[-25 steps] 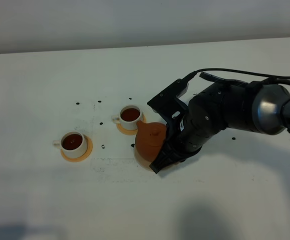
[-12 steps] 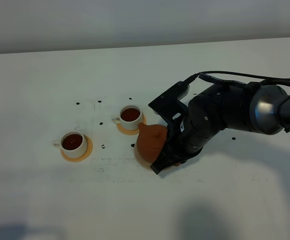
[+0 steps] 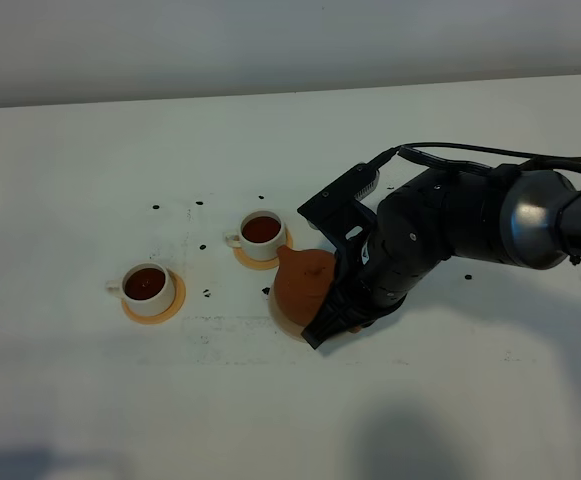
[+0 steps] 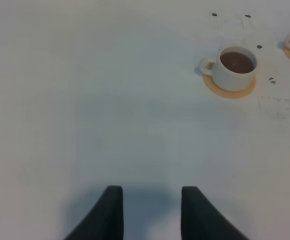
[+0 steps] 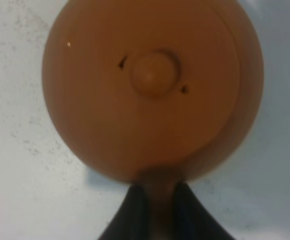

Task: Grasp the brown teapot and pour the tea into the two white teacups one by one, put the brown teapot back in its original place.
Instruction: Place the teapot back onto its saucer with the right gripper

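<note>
The brown teapot [image 3: 300, 283] stands upright right of centre, its spout toward the nearer white teacup [image 3: 261, 232]. A thin pale edge of the beige disc [image 3: 287, 323] shows under it; I cannot tell if the pot rests on it. My right gripper [image 3: 327, 322] is shut on the teapot's loop handle; the right wrist view shows the lid [image 5: 154, 74] from above and the handle [image 5: 157, 197] between the fingers. The second teacup [image 3: 149, 285] stands further left. Both cups hold dark tea. My left gripper [image 4: 149, 215] is open and empty above bare table, out of the exterior view.
Each cup sits on a small orange coaster [image 3: 175, 303], and the left cup with its coaster [image 4: 229, 87] also shows in the left wrist view. Small dark specks [image 3: 207, 293] lie around the cups. The right arm's bulky body [image 3: 450, 235] stretches right from the teapot.
The teapot and right gripper have shifted very slightly down since a second ago, then held still. Cups and left gripper have not moved.
</note>
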Available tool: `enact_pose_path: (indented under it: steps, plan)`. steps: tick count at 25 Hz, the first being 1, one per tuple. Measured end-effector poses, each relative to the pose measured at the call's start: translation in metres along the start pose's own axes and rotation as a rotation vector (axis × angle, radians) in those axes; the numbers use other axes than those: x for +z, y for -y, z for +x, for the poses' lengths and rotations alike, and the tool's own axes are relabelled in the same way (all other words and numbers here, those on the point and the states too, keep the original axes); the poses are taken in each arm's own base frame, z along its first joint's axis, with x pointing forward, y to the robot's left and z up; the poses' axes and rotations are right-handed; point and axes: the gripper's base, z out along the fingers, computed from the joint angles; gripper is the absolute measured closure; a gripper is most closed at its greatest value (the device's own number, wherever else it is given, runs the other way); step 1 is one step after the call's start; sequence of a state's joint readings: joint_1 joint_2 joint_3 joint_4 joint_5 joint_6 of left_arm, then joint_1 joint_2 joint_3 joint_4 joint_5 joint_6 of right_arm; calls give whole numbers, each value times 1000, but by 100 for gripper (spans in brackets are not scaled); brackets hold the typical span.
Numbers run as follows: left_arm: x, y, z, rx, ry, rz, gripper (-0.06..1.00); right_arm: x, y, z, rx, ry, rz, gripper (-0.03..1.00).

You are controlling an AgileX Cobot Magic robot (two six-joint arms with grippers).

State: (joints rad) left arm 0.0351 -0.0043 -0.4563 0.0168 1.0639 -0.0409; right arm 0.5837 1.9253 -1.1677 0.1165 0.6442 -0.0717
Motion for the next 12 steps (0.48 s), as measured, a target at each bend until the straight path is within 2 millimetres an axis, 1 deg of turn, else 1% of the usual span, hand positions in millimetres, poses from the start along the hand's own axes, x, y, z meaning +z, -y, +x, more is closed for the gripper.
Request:
enact_pose_path:
  steps: [3,5,12]
  plan:
    - [0,0,0,0,0,0,64,0,0,0,0,-2,0,86]
    - [0,0,0,0,0,0,64,0,0,0,0,-2,0,84]
    - [0,0,0,-1,0,0,64,0,0,0,-1,-2,0,63]
